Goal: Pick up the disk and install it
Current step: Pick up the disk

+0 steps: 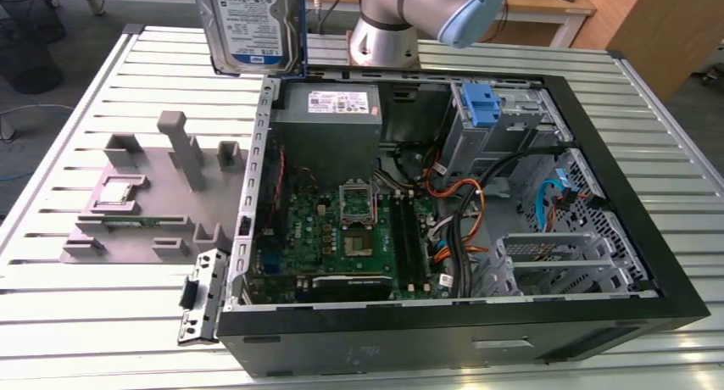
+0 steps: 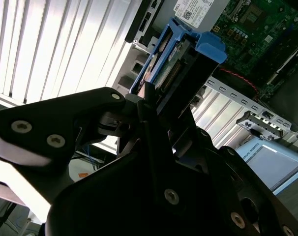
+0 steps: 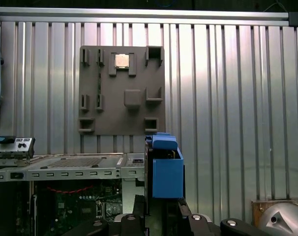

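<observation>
Above the slatted metal table (image 1: pixel 68 322), near the edge by the arm's base (image 1: pixel 385 38), the gripper (image 2: pixel 156 98) is clamped on the upright disk (image 1: pixel 254 25), raised beside the open computer case (image 1: pixel 633 237); it looks best carried steady, clear of the case wall

Ribbed metal desk (image 1: pixel 80 322) of pale slats. Towards the exterior view's right an open black computer case (image 1: pixel 453 326) lies on its side on it. Just beside the case, on the exterior view's left, sits a grey slotted fixture plate (image 1: pixel 136 216). The arm's base (image 1: pixel 382 42) stands at the far edge.
</observation>
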Action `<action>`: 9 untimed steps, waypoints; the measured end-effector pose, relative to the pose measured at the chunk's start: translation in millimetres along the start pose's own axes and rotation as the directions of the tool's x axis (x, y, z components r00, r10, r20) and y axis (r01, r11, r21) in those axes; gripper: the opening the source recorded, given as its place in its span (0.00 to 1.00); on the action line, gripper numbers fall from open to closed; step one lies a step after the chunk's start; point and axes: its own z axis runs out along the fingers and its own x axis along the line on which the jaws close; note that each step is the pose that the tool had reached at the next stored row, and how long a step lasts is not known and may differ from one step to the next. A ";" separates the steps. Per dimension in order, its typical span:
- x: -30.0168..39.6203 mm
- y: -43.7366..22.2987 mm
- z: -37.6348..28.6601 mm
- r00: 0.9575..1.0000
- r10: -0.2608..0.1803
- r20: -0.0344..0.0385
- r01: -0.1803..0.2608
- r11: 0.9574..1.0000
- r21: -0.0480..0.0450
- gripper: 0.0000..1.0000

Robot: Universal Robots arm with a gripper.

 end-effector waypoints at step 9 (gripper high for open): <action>-0.2 -3.4 -0.1 1.000 0.000 0.000 0.000 1.000 0.000 0.35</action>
